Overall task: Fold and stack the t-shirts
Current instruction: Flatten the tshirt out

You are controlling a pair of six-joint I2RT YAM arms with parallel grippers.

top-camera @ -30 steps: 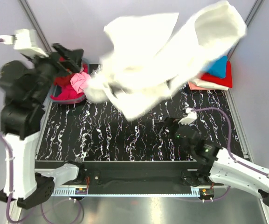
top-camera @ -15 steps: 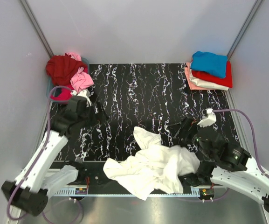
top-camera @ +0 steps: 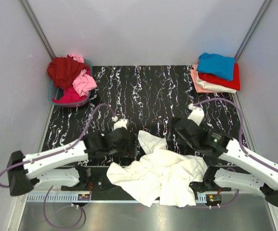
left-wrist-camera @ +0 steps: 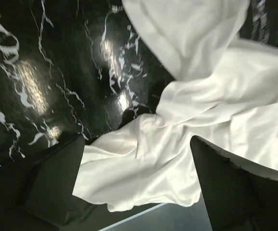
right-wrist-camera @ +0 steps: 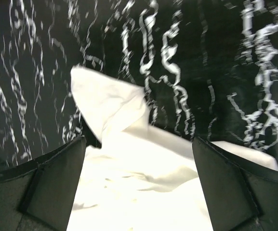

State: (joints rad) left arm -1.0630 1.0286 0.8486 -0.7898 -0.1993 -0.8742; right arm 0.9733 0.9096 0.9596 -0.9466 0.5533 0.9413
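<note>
Seen from above, the white t-shirt [top-camera: 160,175] lies crumpled at the middle of the near edge of the black marbled table [top-camera: 143,91], with part of it spilling over the near rim. The left end effector [top-camera: 133,144] sits just beside the shirt's far left side. The right end effector [top-camera: 175,132] is near the shirt's far right side. A folded stack [top-camera: 217,73] rests in the far right corner, blue on top, red under it, pale layers below. A basket [top-camera: 57,98] in the far left corner holds a heap of red and pink garments.

In the left wrist view, the fingers [left-wrist-camera: 57,185] stand wide apart and hold nothing, and rumpled white folds fill the space below them.

In the right wrist view, which is somewhat blurred, the fingers [right-wrist-camera: 235,187] are also spread wide and empty. A pointed flap of the shirt lies on the table beyond them.
</note>
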